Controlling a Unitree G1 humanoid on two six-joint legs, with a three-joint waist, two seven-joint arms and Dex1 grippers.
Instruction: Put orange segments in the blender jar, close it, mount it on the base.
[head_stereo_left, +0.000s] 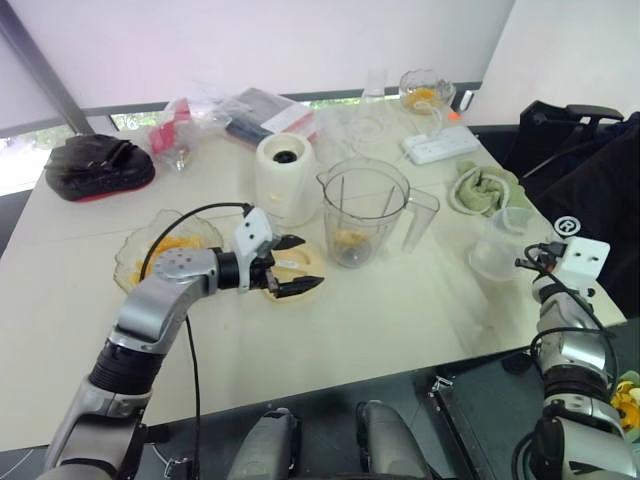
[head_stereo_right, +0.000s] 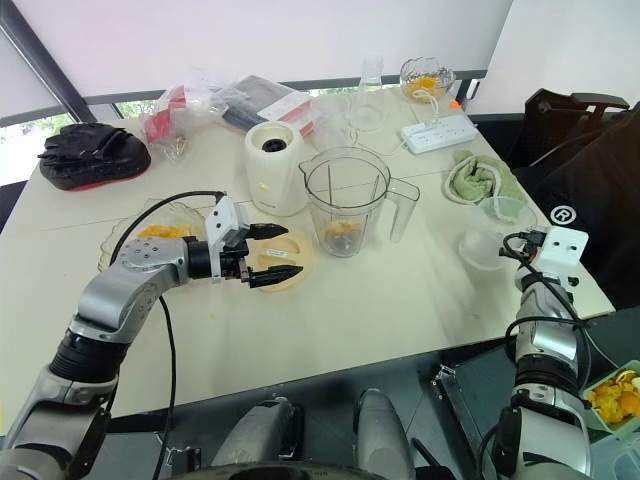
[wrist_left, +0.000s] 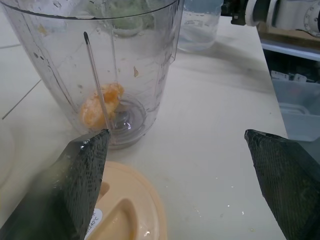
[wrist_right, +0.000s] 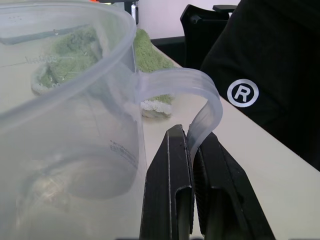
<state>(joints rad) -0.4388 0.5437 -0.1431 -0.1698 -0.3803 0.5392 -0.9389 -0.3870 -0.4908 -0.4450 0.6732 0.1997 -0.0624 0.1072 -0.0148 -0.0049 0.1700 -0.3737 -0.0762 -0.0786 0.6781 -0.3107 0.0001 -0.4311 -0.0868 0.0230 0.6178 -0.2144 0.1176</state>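
The clear blender jar (head_stereo_left: 362, 210) stands upright and lidless at the table's middle, with a few orange segments (wrist_left: 100, 105) at its bottom. Its peach lid (wrist_left: 125, 210) lies flat on the table just left of the jar. My left gripper (head_stereo_left: 312, 262) hovers open over that lid, pointing at the jar, with nothing between its fingers. The white blender base (head_stereo_left: 285, 178) stands behind the lid. A glass plate of orange segments (head_stereo_left: 160, 248) lies under my left forearm. At the table's right edge my right gripper (wrist_right: 192, 137) is shut on the handle of a clear plastic cup (head_stereo_left: 498, 245).
A green cloth (head_stereo_left: 485, 188) and a white power strip (head_stereo_left: 440, 147) lie behind the cup. A black bag (head_stereo_left: 98, 165), plastic bags (head_stereo_left: 195, 120) and a glass bowl with orange (head_stereo_left: 426, 92) line the far side. A dark jacket on a chair (head_stereo_left: 590, 170) stands right of the table.
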